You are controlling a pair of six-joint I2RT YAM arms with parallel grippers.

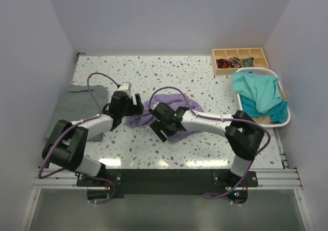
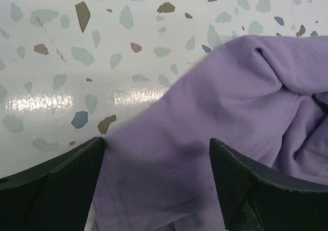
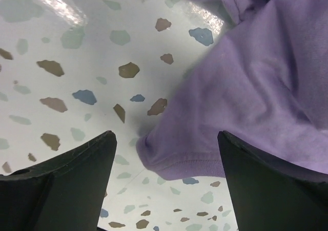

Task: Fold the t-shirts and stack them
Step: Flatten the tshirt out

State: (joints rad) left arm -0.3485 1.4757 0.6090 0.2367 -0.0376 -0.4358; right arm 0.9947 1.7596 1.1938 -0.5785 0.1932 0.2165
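A speckled white counter (image 1: 154, 72) sits between pale walls. A grey shirt (image 1: 77, 105) lies flat at its left edge. At the counter's middle lies a crumpled lavender shirt (image 1: 190, 106). The left hand (image 2: 156, 144), fingers apart, hangs over one edge of it, and the right hand (image 3: 165, 136), also spread, hangs over its hem. Teal shirts (image 1: 259, 95) fill a white basket (image 1: 288, 113) at the right edge, near a wooden tray (image 1: 225, 50) in the far right corner.

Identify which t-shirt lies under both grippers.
The lavender shirt, crumpled mid-table beneath the open left gripper and right gripper. The grey shirt lies flat at the left; the teal shirts sit in the white basket.
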